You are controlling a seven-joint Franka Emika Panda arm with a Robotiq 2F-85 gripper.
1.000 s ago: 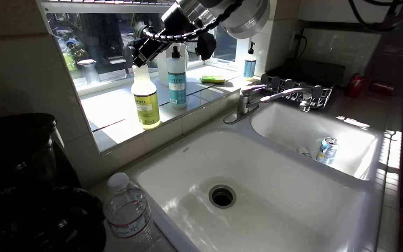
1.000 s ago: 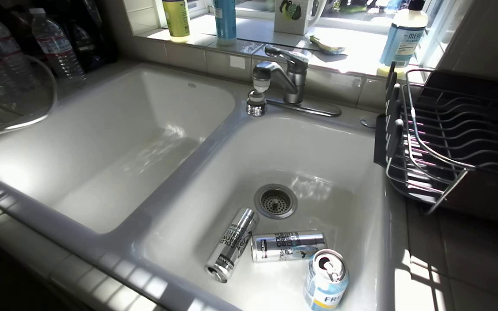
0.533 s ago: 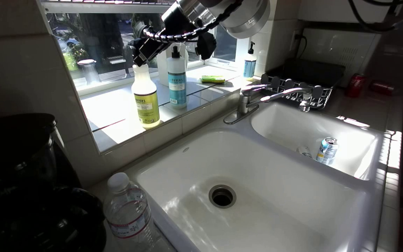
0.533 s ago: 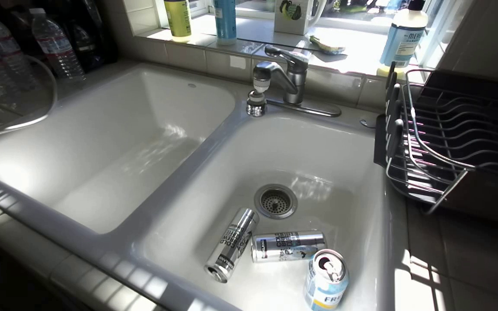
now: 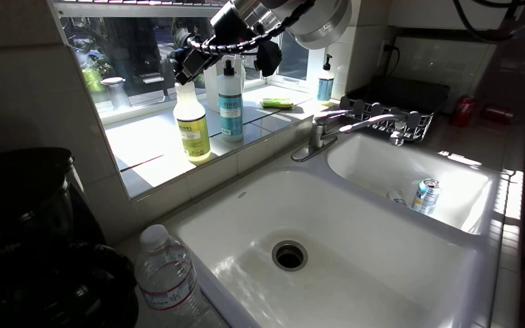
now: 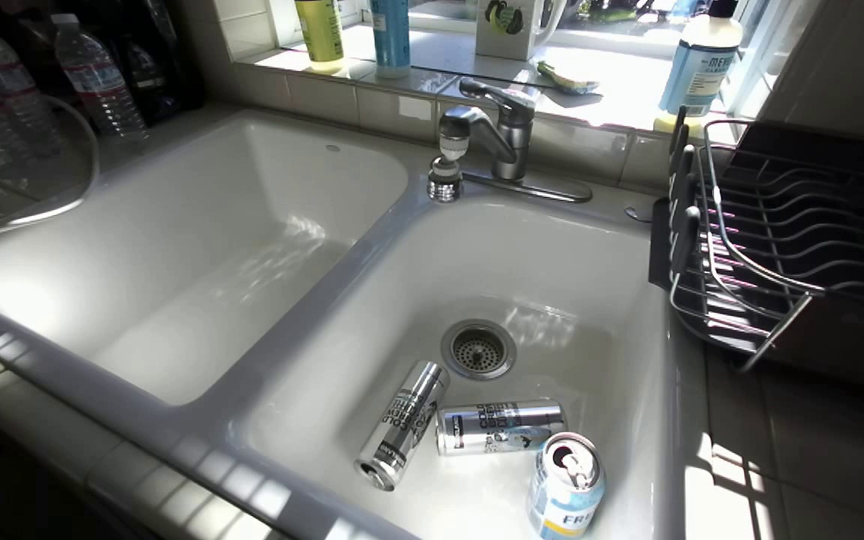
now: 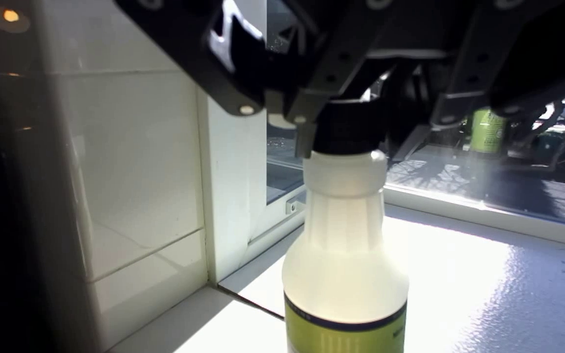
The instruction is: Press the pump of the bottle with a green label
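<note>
Where sunlight falls across the white-tiled window sill [image 5: 126, 141], the translucent plastic bottle with a green label [image 5: 192, 132] stands near the front edge, above the larger basin [image 5: 358, 273] of the white double sink [image 6: 274, 337]. Its neck [image 7: 344, 215] points up and its long axis runs close to vertical; in an exterior view the neck sits slightly left of the base [image 5: 198, 156], and I can't say whether that is true tilt. Over it, the black two-fingered gripper [image 7: 356, 142] slants down from the white-and-silver robot arm [image 5: 321, 25]. In the wrist view its fingers [image 7: 306, 139] stand on either side of the black round pump collar [image 7: 348, 130], but against the glare it is too dark for me to tell whether they squeeze it or merely flank it. Which way the spout points I cannot tell; that part is hidden. Just beside the green-labelled bottle, with a gap between, a clear black-pumped bottle with a turquoise label [image 5: 231, 109] stands upright. Further along the sill sits a white mug painted with fruit [image 6: 508, 41]. Two silver cans [image 6: 402, 424] lie in the smaller basin [image 6: 537, 240], near an upright light-blue can [image 6: 567, 499].
</note>
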